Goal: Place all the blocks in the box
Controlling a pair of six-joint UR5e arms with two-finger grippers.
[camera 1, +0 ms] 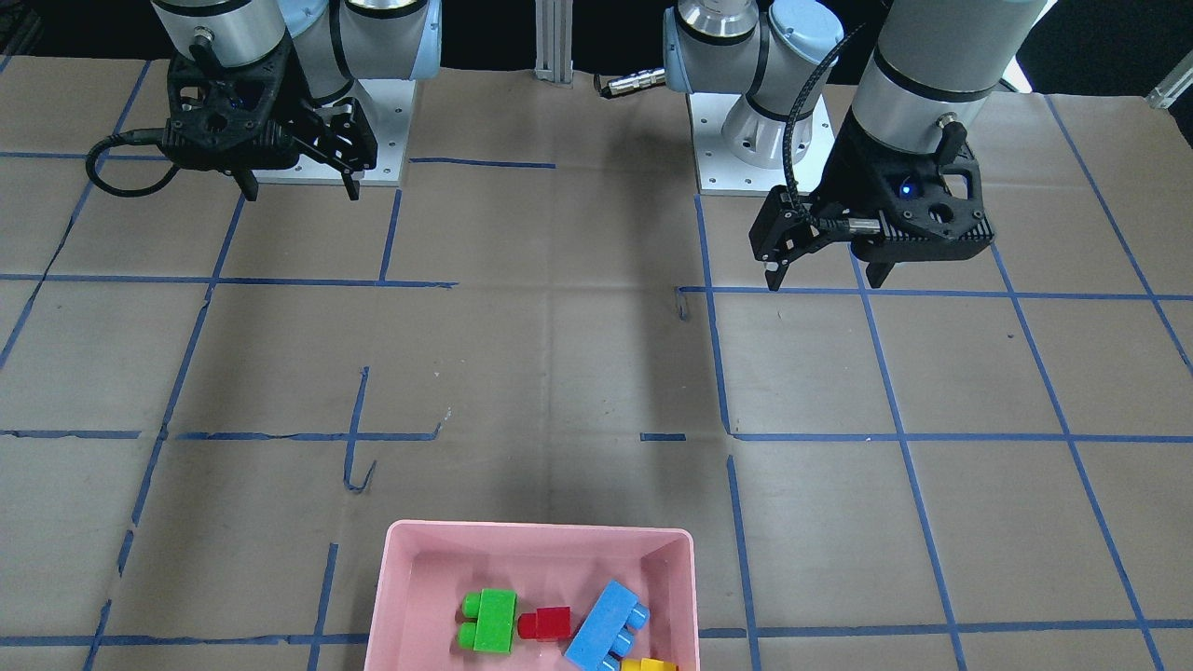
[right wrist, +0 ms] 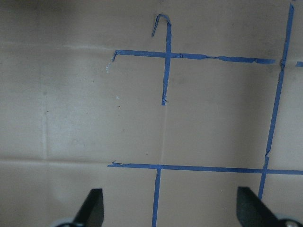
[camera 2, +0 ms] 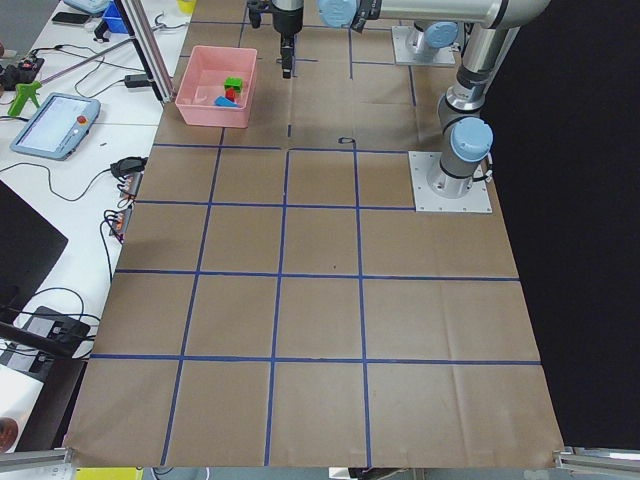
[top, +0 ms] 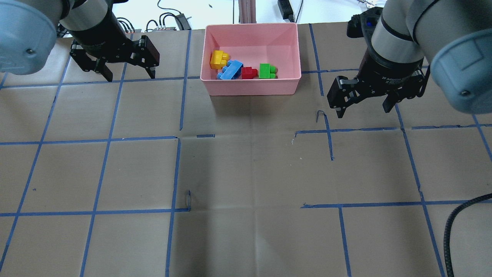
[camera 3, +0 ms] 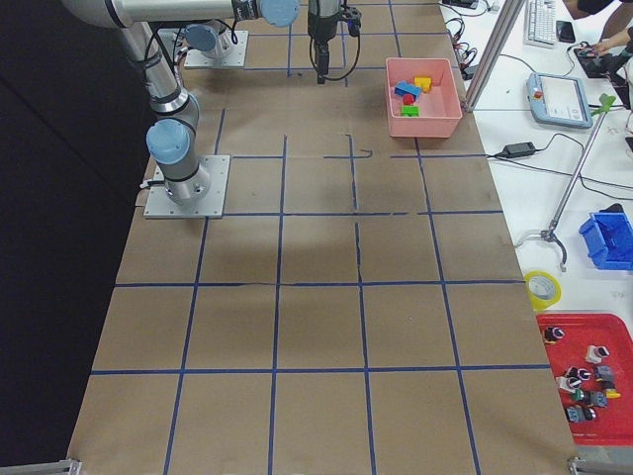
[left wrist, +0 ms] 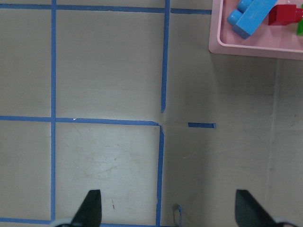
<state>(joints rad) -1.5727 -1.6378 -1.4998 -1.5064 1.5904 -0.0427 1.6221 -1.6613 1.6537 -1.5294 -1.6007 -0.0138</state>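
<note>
As left pincer [top: 130,77] hovers splayed, right pincer [top: 363,111] does.

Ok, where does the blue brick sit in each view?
Front-facing: blue brick bottom centre, inside the pink box.
Overhead: top centre.
Exterior left: top left.
Exterior right: top, right of centre.
Left wrist: top right corner.
Right wrist: not in it.
Shared landmark: the pink box around it.

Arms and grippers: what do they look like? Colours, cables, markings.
The left arm and right arm are silver-grey tubes with pale blue joint caps. The left gripper and right gripper are black, each with two slim black jaws and a black wrist camera mount. White lettering rings the right wrist. A black braided cable runs along the left arm.
</note>
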